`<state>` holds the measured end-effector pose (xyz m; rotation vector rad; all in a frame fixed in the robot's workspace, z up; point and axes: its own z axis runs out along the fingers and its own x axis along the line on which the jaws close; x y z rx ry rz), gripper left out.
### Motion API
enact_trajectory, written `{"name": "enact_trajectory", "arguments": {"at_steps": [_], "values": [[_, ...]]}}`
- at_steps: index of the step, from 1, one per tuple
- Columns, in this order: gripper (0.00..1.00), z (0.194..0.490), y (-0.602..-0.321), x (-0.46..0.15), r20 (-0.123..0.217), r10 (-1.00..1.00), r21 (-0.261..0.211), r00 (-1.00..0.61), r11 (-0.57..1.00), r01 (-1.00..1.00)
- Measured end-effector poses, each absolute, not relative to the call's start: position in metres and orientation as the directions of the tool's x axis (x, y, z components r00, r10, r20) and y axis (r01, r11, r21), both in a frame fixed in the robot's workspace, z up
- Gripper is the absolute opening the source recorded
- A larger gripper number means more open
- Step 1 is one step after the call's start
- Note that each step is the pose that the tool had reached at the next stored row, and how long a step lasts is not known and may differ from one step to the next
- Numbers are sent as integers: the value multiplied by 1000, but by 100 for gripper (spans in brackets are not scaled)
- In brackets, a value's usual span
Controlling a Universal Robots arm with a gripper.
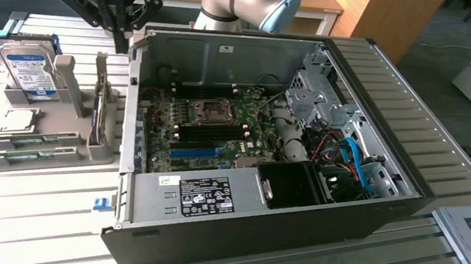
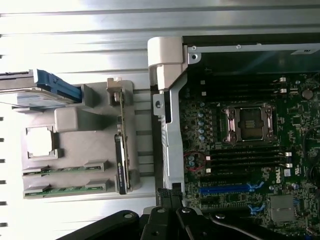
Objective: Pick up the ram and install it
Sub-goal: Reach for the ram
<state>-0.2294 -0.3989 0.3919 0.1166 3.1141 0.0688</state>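
Exterior view: the gripper [image 1: 121, 29] hangs above the slatted table [image 1: 31, 216], between the grey holder [image 1: 67, 85] and a corner of the open computer case [image 1: 252, 233]. Its fingers appear pressed together with nothing between them. The ram [image 1: 34, 140] stands on its long edge in a holder slot, with a second stick [image 1: 26, 156] just beside it (both well apart from the gripper). The hard drive [image 1: 26, 69] stands upright in the holder.

Wrist view: the gripper [image 2: 170, 196] sits over the case edge. The ram [image 2: 65, 170] rests in its slot in the grey holder, and the motherboard [image 2: 250, 150] lies exposed
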Motion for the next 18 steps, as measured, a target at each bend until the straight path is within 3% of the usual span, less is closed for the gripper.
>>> {"name": "enact_trajectory", "arguments": {"at_steps": [18], "values": [[10, 391, -399, -257, -23, 75, 45, -997, 996, 74]]}}
